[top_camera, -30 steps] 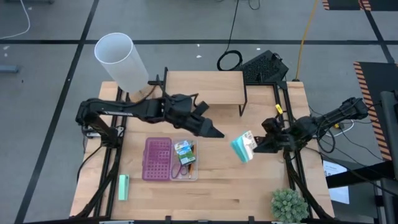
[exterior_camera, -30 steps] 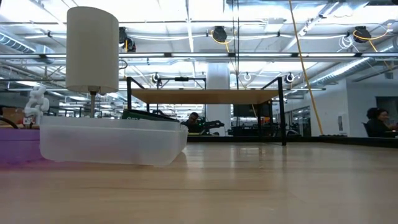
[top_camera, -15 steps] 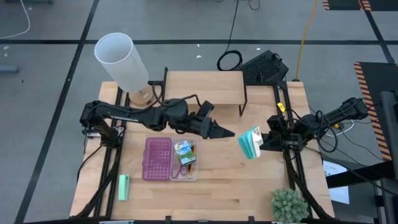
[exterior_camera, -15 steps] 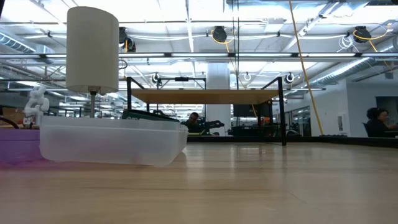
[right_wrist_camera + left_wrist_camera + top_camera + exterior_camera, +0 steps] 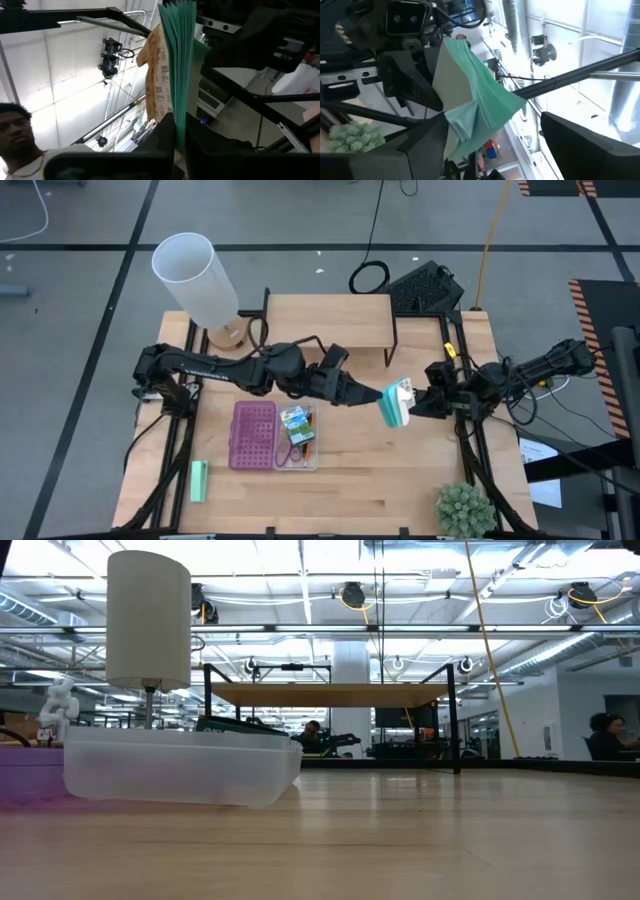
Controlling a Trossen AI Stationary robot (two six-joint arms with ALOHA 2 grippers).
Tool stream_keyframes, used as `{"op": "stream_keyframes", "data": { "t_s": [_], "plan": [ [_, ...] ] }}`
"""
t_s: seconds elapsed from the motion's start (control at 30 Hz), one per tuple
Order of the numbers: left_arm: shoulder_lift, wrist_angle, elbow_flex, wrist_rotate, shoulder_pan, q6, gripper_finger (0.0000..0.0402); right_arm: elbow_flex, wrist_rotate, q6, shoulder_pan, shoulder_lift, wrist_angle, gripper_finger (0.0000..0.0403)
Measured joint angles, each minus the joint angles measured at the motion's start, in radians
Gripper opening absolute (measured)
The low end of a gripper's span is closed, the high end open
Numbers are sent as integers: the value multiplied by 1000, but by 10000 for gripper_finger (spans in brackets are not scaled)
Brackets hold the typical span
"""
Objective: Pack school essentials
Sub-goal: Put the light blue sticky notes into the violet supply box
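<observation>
Left gripper (image 5: 381, 395) has just reached in, fingers spread around the small teal-beige paper pad (image 5: 397, 403) that my right gripper (image 5: 414, 404) clamps midair above the worktop (image 5: 420, 480), looks like a handoff

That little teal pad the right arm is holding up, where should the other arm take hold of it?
Probably by the free edge facing the left arm. The small teal-and-beige paper pad stands on edge above the wooden table, with the right claw shut on its far side. The left claw, open, comes from the opposite side, so its fingers can straddle the thin stack across its flat faces, clear of the right claw.
</observation>
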State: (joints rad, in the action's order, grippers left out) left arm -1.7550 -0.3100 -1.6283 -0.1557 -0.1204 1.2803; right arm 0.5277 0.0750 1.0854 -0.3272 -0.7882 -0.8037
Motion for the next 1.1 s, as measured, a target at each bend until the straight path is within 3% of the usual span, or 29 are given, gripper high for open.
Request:
{"op": "stream_keyframes", "data": {
  "t_s": [0.4, 0.8, 1.1],
  "plan": [
    [-4, -7, 0, -29, 2, 41, 317, 0, -4, 36, 1, -33, 56, 8],
    [0, -25, 0, -128, 2, 107, 274, 0, -21, 35, 1, -36, 84, 8],
    [1, 77, 0, -158, 2, 114, 290, 0, -23, 71, 1, -36, 142, 8]
  ]
}}
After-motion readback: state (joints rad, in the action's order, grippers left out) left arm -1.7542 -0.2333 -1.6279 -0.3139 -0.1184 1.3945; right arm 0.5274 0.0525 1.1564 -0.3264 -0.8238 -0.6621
